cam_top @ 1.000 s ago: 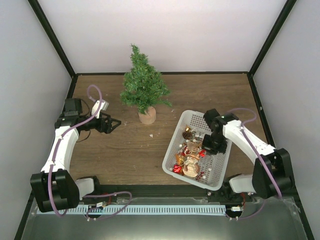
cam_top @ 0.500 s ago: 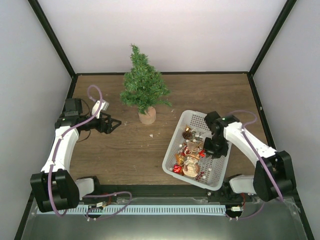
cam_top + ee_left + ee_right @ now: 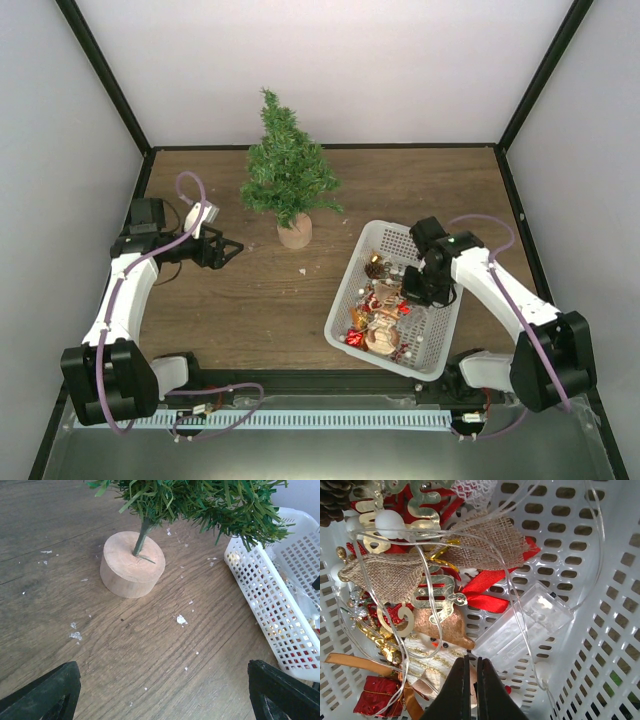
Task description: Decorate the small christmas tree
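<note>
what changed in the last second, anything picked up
The right arm shifted a little over the basket, its elbow sliding toward the near right corner. The right gripper is shut low among the ornaments, nothing lifted. The open left gripper, the small christmas tree and the basket stayed put.

Left wrist view chops the tree [image 3: 190, 502], left of the basket [image 3: 265, 595], off above its lowest branches, and the basket itself runs off the right edge. From above, the ornaments [image 3: 381, 318] in the basket are a tiny jumble (can't tell them apart), and the right gripper [image 3: 470, 666] over the basket has its tips hidden under the wrist.
</note>
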Motion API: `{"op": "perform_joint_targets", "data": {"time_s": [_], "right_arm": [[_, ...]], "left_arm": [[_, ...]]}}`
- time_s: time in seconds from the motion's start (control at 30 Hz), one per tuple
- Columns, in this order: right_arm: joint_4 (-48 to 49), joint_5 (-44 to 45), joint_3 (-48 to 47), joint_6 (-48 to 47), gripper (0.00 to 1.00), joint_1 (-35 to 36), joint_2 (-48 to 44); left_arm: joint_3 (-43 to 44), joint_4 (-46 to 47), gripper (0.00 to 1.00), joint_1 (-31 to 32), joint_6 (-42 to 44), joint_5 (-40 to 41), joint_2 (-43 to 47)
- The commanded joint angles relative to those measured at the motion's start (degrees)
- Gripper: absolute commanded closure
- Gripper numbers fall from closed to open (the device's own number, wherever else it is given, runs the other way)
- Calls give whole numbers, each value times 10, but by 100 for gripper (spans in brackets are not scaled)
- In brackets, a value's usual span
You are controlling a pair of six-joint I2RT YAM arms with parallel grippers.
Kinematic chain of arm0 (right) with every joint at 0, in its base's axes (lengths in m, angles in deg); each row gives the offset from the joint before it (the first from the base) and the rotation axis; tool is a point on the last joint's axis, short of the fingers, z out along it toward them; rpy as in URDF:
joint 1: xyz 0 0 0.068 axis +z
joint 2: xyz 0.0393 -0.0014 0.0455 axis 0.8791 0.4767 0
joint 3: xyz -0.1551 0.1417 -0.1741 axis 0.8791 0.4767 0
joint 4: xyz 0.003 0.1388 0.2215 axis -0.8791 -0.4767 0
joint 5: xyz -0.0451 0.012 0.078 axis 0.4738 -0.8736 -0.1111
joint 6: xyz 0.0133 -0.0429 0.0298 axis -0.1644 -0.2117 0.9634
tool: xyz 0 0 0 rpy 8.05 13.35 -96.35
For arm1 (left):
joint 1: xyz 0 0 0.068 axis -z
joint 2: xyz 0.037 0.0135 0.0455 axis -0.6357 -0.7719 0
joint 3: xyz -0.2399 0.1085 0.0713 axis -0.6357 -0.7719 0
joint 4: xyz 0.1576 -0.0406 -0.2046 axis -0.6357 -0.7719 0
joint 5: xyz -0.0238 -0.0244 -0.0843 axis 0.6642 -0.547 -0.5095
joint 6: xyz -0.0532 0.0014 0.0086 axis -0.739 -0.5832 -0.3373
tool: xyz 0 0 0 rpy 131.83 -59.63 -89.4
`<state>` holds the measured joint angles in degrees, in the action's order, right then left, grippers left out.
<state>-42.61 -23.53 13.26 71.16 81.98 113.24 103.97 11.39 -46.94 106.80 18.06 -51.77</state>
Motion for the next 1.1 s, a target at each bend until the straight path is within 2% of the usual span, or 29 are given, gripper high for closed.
{"op": "perform_joint_targets", "data": {"time_s": [0.0, 0.2, 0.33, 0.4, 0.5, 0.7, 0.8, 0.97, 1.07], "right_arm": [[18, -6, -16, -14, 99, 3, -15], [43, -36, -1, -37, 97, 2, -6], [49, -44, 7, -40, 70, 2, 3], [47, -36, 6, -38, 61, 2, 5], [44, -38, 7, -43, 62, 2, 12], [55, -130, 19, -42, 67, 29, 2], [48, -129, 10, -15, 67, 85, 5], [31, -115, 33, -4, 69, 92, -5], [35, -153, 35, -4, 68, 92, -24]], "left_arm": [[2, 1, 9, 2, 12, -19, 4], [-1, -4, 9, 2, 19, -24, 7], [1, -12, 9, 3, 26, -27, 6], [2, -12, 9, 3, 26, -27, 6], [3, -12, 9, 4, 24, -29, 5], [1, -11, 9, 8, 25, -25, -1], [2, -11, 9, 11, 25, -25, -7], [4, -11, 9, 20, 24, -21, -11], [2, -11, 9, 24, 25, -19, -11]]}}
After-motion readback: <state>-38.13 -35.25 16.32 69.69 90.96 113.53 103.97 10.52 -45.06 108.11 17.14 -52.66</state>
